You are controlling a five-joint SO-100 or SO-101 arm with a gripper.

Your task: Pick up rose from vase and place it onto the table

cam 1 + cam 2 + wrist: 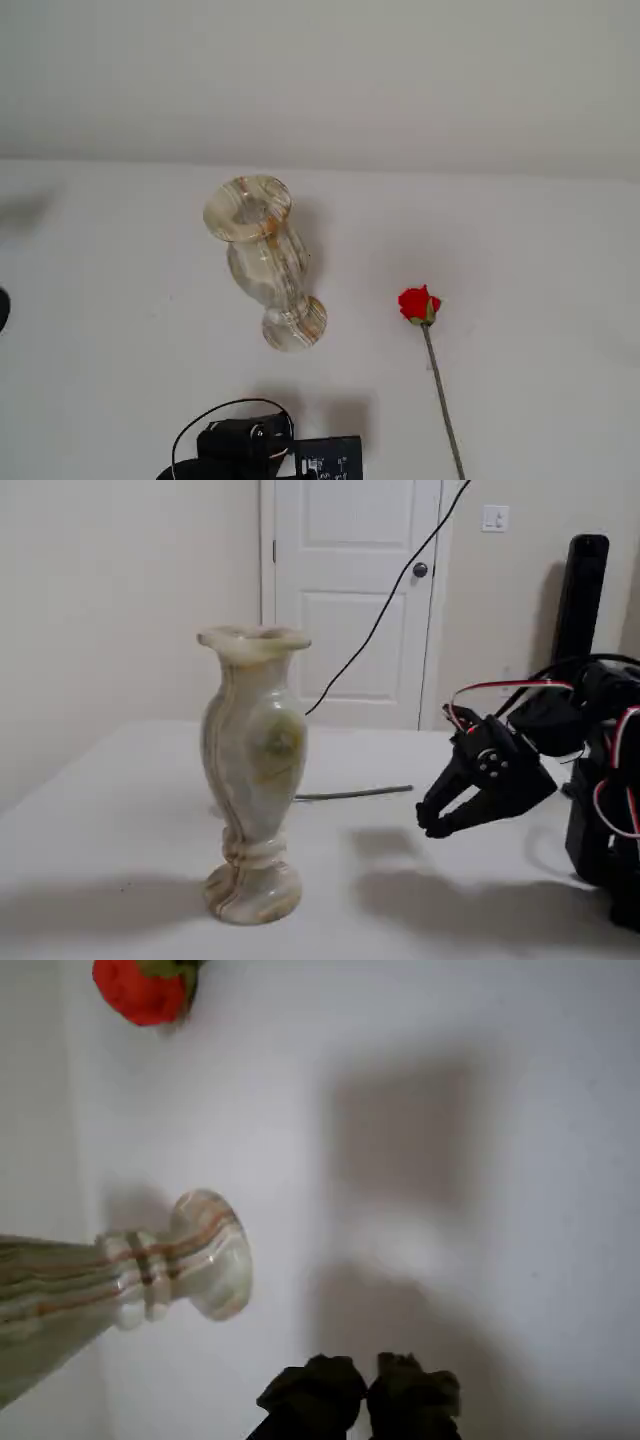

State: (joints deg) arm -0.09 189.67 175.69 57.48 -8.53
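The rose lies flat on the white table, bloom pointing away and thin stem running toward the near edge, to the right of the vase in a fixed view. The streaked cream vase stands upright with nothing in it. From the side, the vase is left of my gripper, which hovers low above the table, shut and holding nothing. The stem shows behind the vase. In the wrist view my gripper is at the bottom, with the vase foot to the left and the red bloom in the top-left corner.
The arm's base and cables sit at the table's near edge. A dark object pokes in at the left edge. From the side, a black post, a hanging cable and a white door stand behind.
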